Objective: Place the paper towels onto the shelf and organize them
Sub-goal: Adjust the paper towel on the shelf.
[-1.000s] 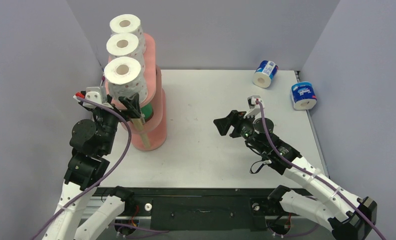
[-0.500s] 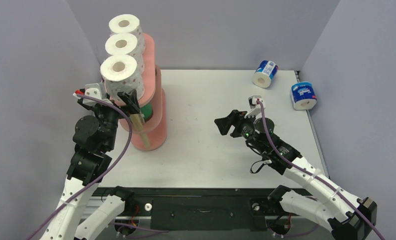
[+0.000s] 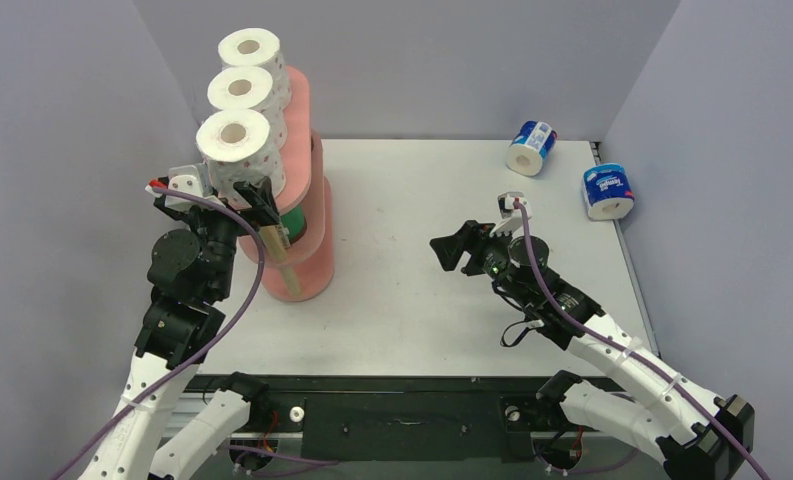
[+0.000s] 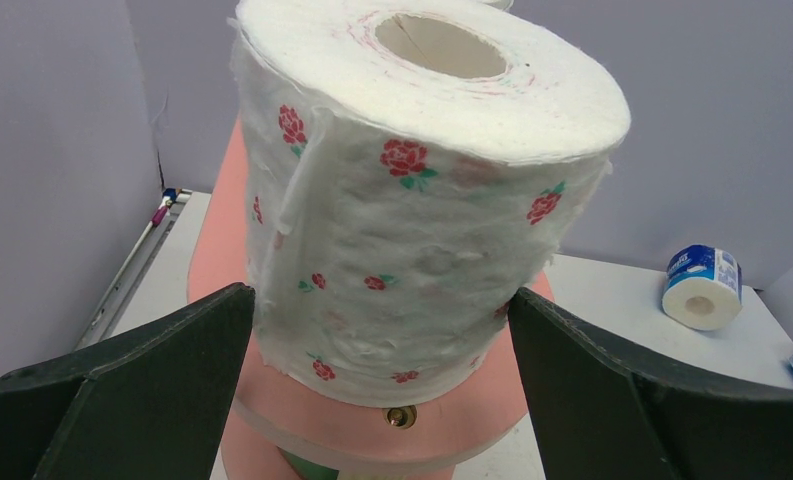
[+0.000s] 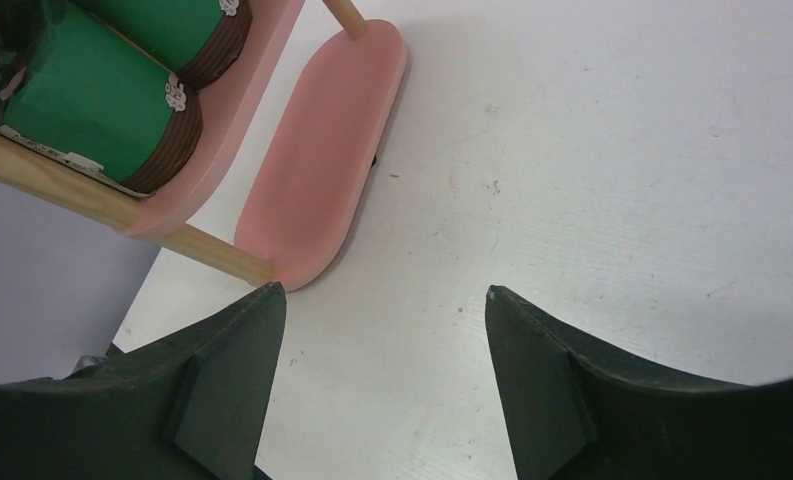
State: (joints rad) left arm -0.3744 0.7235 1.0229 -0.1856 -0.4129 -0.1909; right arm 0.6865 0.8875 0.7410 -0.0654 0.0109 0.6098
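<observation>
The left end effector (image 4: 382,305) is open at the rose-printed roll (image 4: 422,200): its two dark fingers (image 4: 142,390) are at opposite sides of the roll, low on its body. The roll stands upright, core opening upward, with its base on the near end of the top board of the shelf (image 3: 317,215). Behind it on the same board, two further white rolls (image 3: 240,88) stand in line toward the back wall, also upright. The shelf stands at the left of the surface (image 3: 422,300), close to the left wall. On its middle tier, two green-wrapped rolls (image 5: 102,100) stand upright, one just beside the other, brown ends facing down. The right end effector (image 5: 382,295) is released, fingers apart with nothing between them, hanging above the middle of the surface and facing the shelf's lower boards. Two blue-and-white wrapped rolls (image 3: 531,147) lie at the far right of the surface, near each other but apart, well away from the shelf.
</observation>
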